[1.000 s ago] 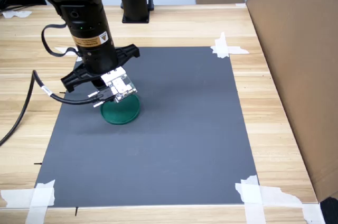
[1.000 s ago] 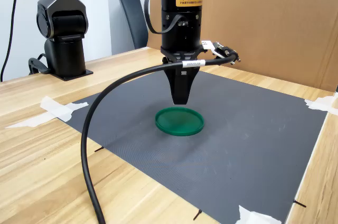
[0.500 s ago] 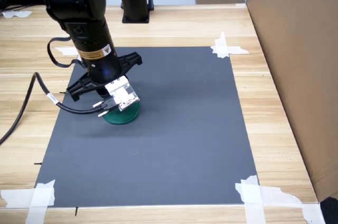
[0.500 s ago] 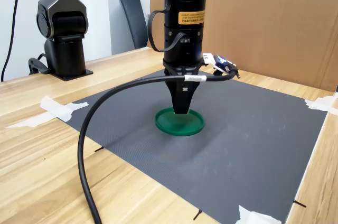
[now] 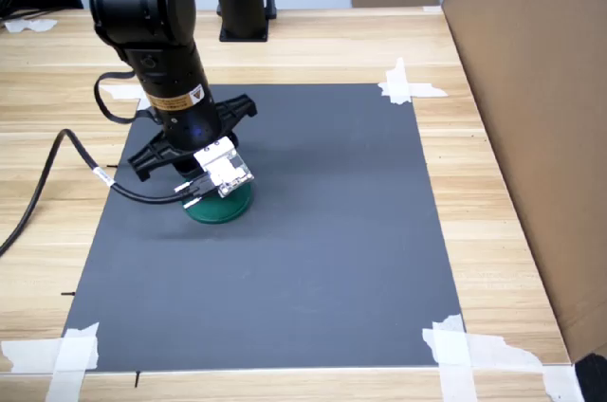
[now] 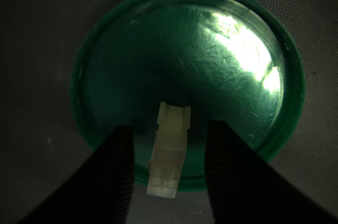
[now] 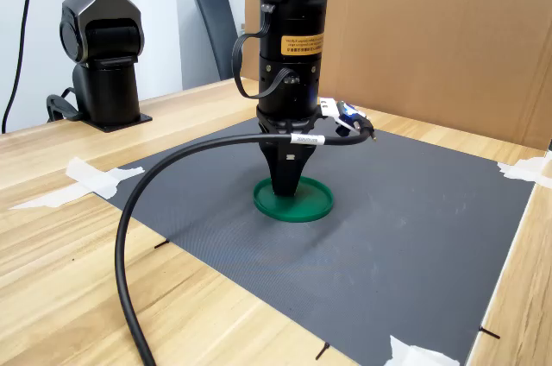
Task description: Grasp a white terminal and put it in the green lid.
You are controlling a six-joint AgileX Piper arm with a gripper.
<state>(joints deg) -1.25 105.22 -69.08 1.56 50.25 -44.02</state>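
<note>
My end effector hangs low over the green lid, its two dark fingers spread apart. The white terminal sits between them with a gap on either side, so I grip nothing. In the wrist view the terminal lies on the lid's floor with one end over the rim. In the first exterior view the lid shows left of centre on the dark mat, mostly hidden under my wrist. In the second exterior view my fingertips reach down into the lid, near the frame's middle. A yellow label on my arm carries black print too small to read; a white tag wraps the black cable. The wooden surface has white tape at the mat's corners.
</note>
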